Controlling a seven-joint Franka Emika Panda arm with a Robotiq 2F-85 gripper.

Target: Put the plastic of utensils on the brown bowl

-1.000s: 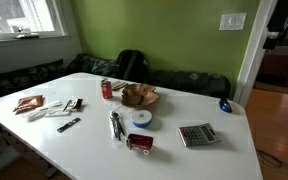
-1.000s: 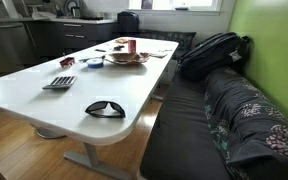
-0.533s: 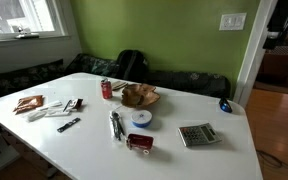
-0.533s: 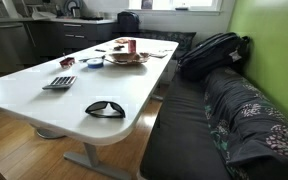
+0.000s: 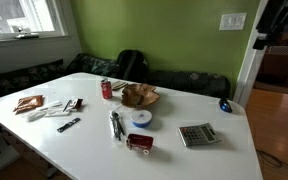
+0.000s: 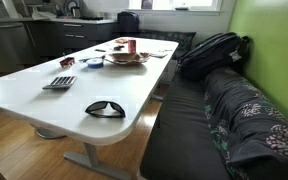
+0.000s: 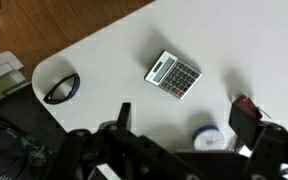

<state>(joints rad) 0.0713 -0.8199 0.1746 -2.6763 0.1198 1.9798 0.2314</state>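
The brown bowl (image 5: 139, 96) sits near the middle of the white table (image 5: 214, 160), next to a red can (image 5: 107, 89); it also shows in an exterior view (image 6: 126, 58). The plastic packet of utensils (image 5: 116, 124) lies flat in front of the bowl, apart from it. My gripper (image 7: 184, 121) hangs high above the table with its jaws wide apart and empty. In the wrist view it is over the calculator side of the table. The bowl and the packet are not clear in the wrist view. A dark part of the arm (image 5: 276, 18) shows at the top right.
A calculator (image 7: 173, 74), sunglasses (image 7: 60, 88) near the table's corner and a red item (image 7: 246, 104) lie on the table. Packets and a dark stick-like item (image 5: 68, 125) lie at the far side. A backpack (image 6: 212, 50) sits on the bench.
A dark part of the arm has moved slightly in the top right corner of an exterior view. Nothing on the table has moved.
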